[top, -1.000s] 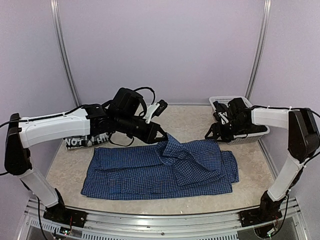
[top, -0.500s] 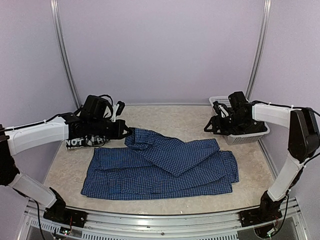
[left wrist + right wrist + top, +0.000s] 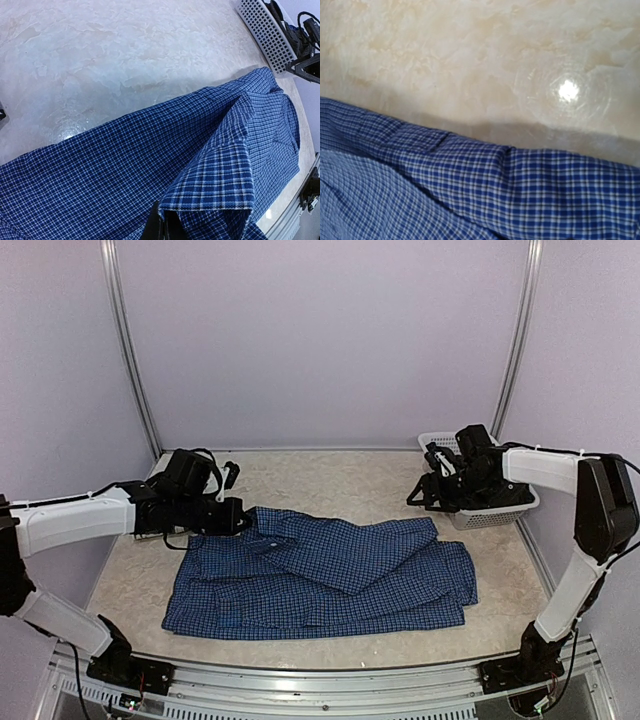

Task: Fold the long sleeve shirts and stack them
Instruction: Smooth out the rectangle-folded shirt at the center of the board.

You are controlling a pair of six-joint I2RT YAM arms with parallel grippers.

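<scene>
The blue checked shirt (image 3: 330,575) lies spread on the tabletop (image 3: 340,475). It is the one shirt we can see, near one white basket (image 3: 500,512). Since a second ago, its raised flap has been carried left and is still held up at its left end. The left jaws pinch its left edge. By the basket, the right jaws are part open and empty.

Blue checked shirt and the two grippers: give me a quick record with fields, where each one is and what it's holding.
blue checked shirt: lying on the table, a flap held up over its far side
left gripper: shut on the shirt's cloth at the far left corner
right gripper: open, nothing seen in it, beside the white basket, off the shirt
</scene>
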